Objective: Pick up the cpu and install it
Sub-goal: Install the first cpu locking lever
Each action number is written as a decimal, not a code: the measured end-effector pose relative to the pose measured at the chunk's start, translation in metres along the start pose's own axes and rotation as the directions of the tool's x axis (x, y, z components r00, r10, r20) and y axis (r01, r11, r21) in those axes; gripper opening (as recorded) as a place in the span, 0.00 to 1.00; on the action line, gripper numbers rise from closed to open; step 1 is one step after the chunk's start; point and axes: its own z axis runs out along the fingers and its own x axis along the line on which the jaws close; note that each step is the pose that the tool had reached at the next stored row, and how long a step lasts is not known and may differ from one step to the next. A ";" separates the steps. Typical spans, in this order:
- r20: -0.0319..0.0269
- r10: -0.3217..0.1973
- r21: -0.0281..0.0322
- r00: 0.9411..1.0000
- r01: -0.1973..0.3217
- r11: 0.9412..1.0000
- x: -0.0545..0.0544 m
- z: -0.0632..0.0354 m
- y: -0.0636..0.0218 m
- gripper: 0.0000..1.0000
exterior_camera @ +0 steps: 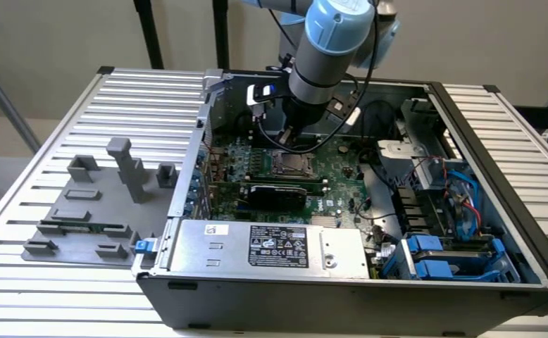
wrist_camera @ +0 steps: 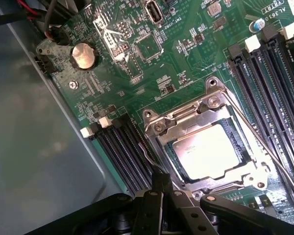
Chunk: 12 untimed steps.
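I see the cpu (wrist_camera: 206,151) seated in the socket (wrist_camera: 213,147) on the motherboard (wrist_camera: 152,58), its pale metal top catching glare, so whatever print it carries is washed out. The socket's metal frame sits around it, and a thin lever wire runs along one side. The gripper (wrist_camera: 161,183) hangs just beside the socket's edge with its fingers clenched together and nothing between them; it is not holding the cpu. Most of the gripper's body is cut off by the frame edge.

Readable writing is scarce. On the board I can make out "AL" followed by digits near one corner and a small white line of text by a port, too fine to read. A round coin battery (wrist_camera: 83,55) sits near the board's edge.

In the exterior view the arm (exterior_camera: 326,49) reaches down into the open case (exterior_camera: 349,296) at upper centre, hiding the gripper tip. The power supply (exterior_camera: 274,246) at lower centre carries a black label with white symbols I cannot read. Grey fixture blocks (exterior_camera: 105,197) stand on the tabletop (exterior_camera: 29,282) at the left. Blue drive caddies (exterior_camera: 443,257) sit lower right, partly hidden by the case wall.
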 end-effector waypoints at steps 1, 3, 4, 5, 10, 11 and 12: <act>0.000 0.000 0.000 1.000 0.000 1.000 0.000 -0.0001 0.0000 0.11; 0.000 0.000 0.000 1.000 0.000 1.000 0.000 -0.0001 -0.0002 0.11; 0.000 0.000 0.000 1.000 0.000 1.000 0.000 0.0000 -0.0003 0.11; 0.000 0.000 0.000 1.000 0.000 1.000 0.001 0.0001 -0.0004 0.11; -0.001 0.000 0.000 1.000 0.000 1.000 0.001 0.0003 -0.0007 0.11; -0.001 0.000 0.000 1.000 0.000 1.000 0.001 0.0003 -0.0007 0.11; -0.001 0.000 0.000 1.000 0.000 1.000 0.001 0.0003 -0.0007 0.11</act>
